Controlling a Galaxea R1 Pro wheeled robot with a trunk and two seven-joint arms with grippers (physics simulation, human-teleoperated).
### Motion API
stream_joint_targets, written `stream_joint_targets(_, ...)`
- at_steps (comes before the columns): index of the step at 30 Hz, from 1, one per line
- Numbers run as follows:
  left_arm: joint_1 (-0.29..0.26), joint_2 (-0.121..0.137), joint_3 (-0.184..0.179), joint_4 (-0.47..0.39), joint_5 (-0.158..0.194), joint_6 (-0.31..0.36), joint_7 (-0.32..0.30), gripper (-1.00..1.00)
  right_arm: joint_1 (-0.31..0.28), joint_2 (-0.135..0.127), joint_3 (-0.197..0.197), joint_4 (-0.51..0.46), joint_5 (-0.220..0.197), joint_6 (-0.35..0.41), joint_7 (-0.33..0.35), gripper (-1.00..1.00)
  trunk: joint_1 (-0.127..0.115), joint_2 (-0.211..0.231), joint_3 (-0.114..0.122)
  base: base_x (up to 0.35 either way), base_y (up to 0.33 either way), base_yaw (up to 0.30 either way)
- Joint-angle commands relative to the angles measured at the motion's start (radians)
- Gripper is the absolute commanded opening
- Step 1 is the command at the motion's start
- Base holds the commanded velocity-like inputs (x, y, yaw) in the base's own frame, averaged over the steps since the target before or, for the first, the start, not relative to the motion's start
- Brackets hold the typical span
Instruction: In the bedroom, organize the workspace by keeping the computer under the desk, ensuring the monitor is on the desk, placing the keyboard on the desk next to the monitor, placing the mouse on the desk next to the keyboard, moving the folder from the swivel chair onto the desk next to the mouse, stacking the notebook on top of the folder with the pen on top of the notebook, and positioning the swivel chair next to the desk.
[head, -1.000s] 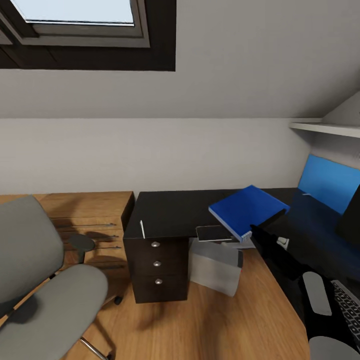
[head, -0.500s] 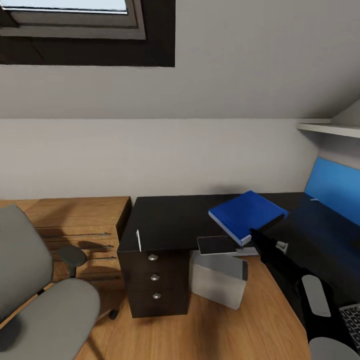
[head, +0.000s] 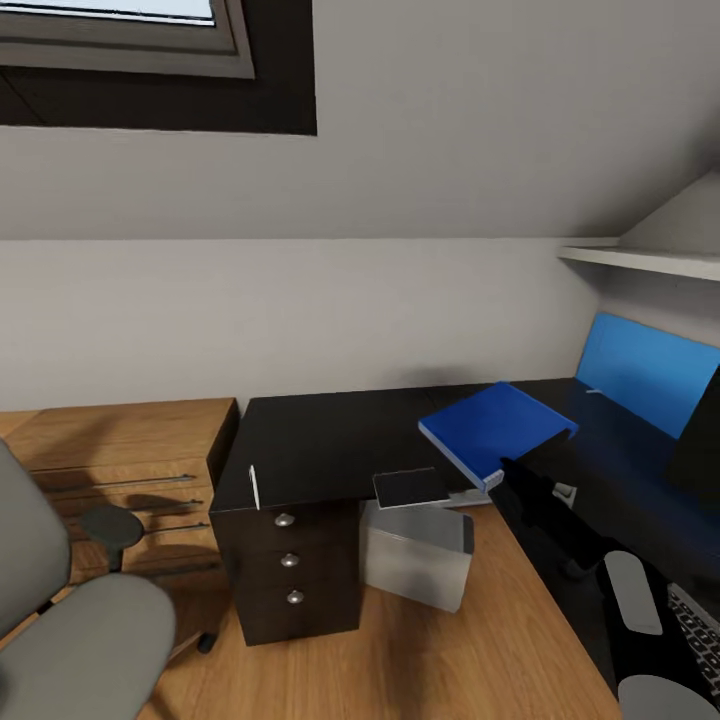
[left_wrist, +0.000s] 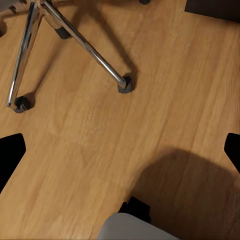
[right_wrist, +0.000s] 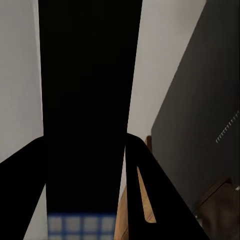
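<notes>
The blue folder (head: 495, 428) hangs tilted just above the black desk (head: 320, 440), with my right gripper (head: 512, 470) shut on its near edge. In the right wrist view a dark slab (right_wrist: 87, 100) sits between the fingers (right_wrist: 150, 195). The blue-lit monitor (head: 645, 375) stands on the desk at the right, and the keyboard (head: 697, 622) lies at the lower right corner. The grey computer (head: 415, 555) sits on the floor under the desk. A dark flat notebook (head: 410, 487) and a thin white pen (head: 253, 487) rest at the desk's front edge. The swivel chair (head: 75, 625) is at the lower left. My left gripper (left_wrist: 120, 150) is open over the floor.
A wooden dresser (head: 120, 450) stands left of the desk's drawer unit (head: 285, 560). The chair's chrome legs (left_wrist: 75, 40) and casters spread over the wooden floor (left_wrist: 100, 125). A white shelf (head: 640, 260) juts from the right wall under the sloped ceiling.
The whole head view has shifted, so desk, dresser and chair now sit further left and the window higher. The folder stays in my right gripper at about the same spot.
</notes>
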Motion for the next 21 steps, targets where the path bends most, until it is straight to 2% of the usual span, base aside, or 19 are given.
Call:
stream_joint_targets(1,-0.001,0.0,-0.009,0.0,0.005,-0.003,0.007,1.0,-0.001,0.0,-0.002,0.001,0.001,0.006,0.003,-1.0,0.0,-0.001,-0.001,0.0,0.0,-0.036)
stream_joint_targets(21,-0.001,0.0,-0.009,0.0,0.005,-0.002,0.007,1.0,-0.001,-0.004,-0.006,0.001,0.002,0.006,0.005,-1.0,0.0,-0.001,-0.001,0.0,0.0,-0.005)
